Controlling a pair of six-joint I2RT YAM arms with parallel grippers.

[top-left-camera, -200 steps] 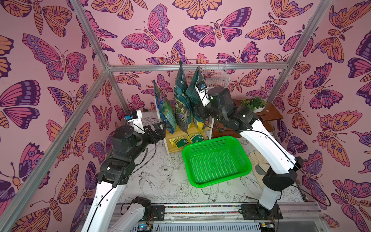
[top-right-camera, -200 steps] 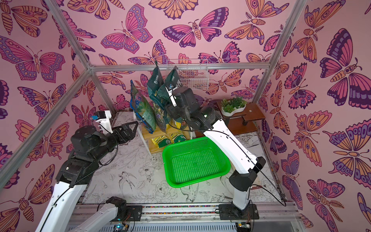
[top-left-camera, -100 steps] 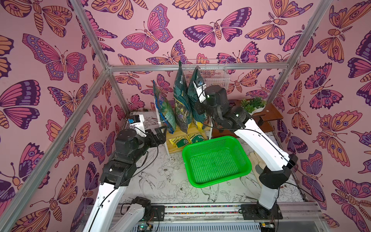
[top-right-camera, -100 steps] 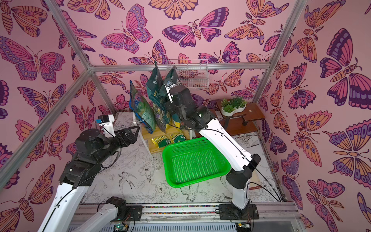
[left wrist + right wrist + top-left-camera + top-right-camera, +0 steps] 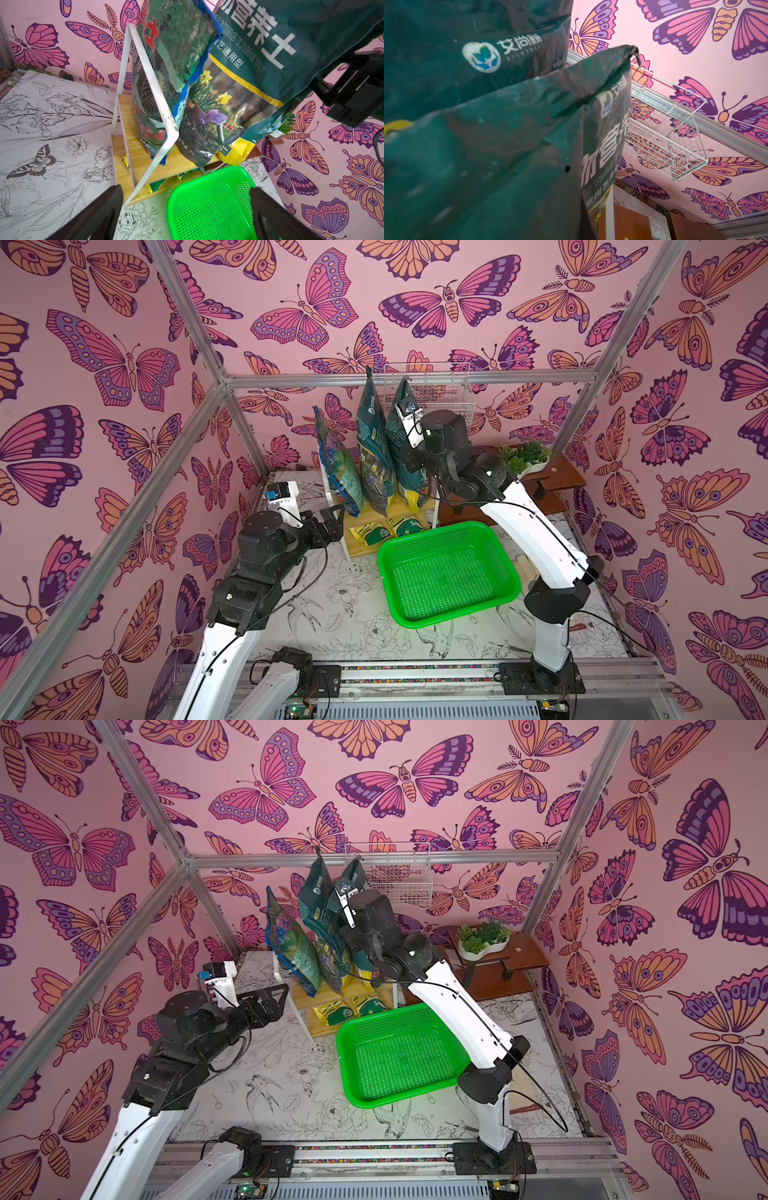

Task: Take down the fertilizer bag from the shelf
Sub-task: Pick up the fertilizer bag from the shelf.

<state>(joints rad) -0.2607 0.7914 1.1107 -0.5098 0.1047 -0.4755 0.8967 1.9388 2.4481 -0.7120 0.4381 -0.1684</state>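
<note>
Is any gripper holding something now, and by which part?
The right gripper seems shut on the rightmost fertilizer bag, at its side near mid-height; the pinch itself is hidden. The left gripper is open and empty.

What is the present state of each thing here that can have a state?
left gripper: open, holds nothing.
right gripper: shut, at the right green bag; grip hidden.
blue bag: upright on the upper tier of the shelf.
middle green bag: upright, same tier.
right green bag: upright, same tier.
small packets: lying flat on the lower tier.
green basket: empty.
wire basket: hanging, empty.
</note>
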